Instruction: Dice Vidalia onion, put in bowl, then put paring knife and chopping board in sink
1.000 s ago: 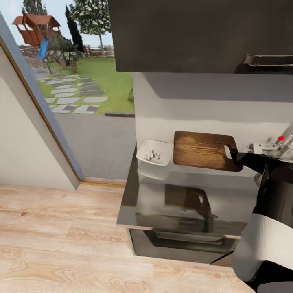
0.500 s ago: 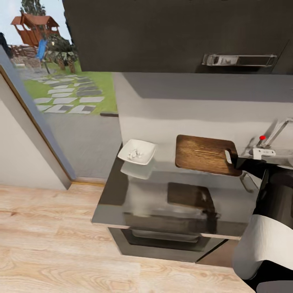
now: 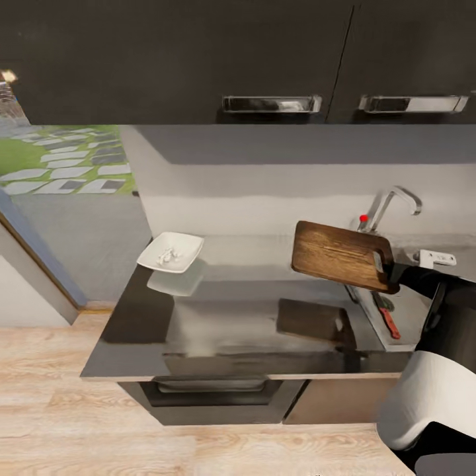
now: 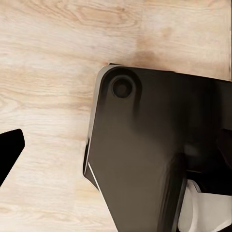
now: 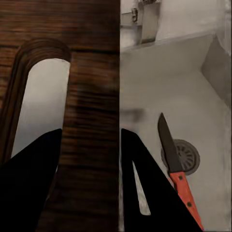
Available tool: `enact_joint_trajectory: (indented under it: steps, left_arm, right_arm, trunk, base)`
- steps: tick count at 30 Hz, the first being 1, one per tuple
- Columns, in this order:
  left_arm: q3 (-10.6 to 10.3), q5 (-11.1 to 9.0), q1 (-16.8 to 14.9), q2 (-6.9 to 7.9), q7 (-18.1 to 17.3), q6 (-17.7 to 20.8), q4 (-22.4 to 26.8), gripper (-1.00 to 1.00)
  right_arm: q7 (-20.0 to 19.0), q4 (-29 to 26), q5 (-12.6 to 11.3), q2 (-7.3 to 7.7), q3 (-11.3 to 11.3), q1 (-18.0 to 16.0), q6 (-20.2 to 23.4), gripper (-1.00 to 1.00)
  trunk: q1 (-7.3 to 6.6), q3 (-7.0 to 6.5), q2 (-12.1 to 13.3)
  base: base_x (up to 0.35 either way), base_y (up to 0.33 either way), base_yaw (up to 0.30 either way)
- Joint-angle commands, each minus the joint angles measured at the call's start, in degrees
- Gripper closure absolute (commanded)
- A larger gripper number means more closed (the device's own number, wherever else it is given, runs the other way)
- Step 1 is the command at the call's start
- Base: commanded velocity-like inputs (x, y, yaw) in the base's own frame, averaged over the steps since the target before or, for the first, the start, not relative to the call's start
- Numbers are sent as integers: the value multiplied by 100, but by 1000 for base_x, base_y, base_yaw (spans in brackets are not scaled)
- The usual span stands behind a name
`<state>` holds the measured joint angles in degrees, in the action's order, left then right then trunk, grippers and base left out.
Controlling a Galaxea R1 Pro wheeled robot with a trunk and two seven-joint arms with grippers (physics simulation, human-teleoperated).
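Observation:
My right gripper (image 3: 390,270) is shut on the handle end of the dark-brown chopping board (image 3: 338,253), holding it tilted in the air at the sink's left edge. In the right wrist view the two dark fingers (image 5: 147,193) clamp the board (image 5: 92,87) beside its oblong handle slot (image 5: 41,96). Below it, the paring knife (image 5: 176,166) with its red handle lies in the grey sink (image 5: 164,82) over the drain (image 5: 189,155). The knife (image 3: 389,320) lies in the basin beside my arm. The white bowl (image 3: 170,252) holding diced onion sits at the countertop's (image 3: 244,311) far left.
The curved faucet (image 3: 391,201) with its red knob (image 3: 363,217) stands behind the board. Dark upper cabinets with metal handles (image 3: 271,104) hang overhead. A glass door opens at left. The left wrist view faces the wooden floor (image 4: 48,58), my dark base (image 4: 154,145) and one finger (image 4: 8,153).
The camera has swung right, bringing sink and knife into view. My right gripper has carried the board rightward, away from the bowl, and over the sink's edge.

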<state>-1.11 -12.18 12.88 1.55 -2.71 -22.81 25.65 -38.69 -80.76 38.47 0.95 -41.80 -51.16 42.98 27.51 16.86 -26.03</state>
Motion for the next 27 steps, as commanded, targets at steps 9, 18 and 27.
enact_joint_trajectory:
  steps: [9,18,27]
  left_arm:
    - [-12,-65,4,3,-28,-4,10,-100]
    - [-12,-65,4,3,-28,-4,10,-100]
    - [-12,-65,4,3,-28,-4,4,-100]
  right_arm:
    - [-23,179,29,-39,-21,-8,11,100]
    - [1784,363,11,-633,-9,-8,-81,100]
    - [5075,404,-1121,-1094,-13,-8,-857,100]
  trunk:
    - [3,-54,-10]
    - [3,-74,-10]
    - [3,-75,-10]
  base:
    - [0,-294,-203]
    - [0,-144,-54]
    - [0,-2,0]
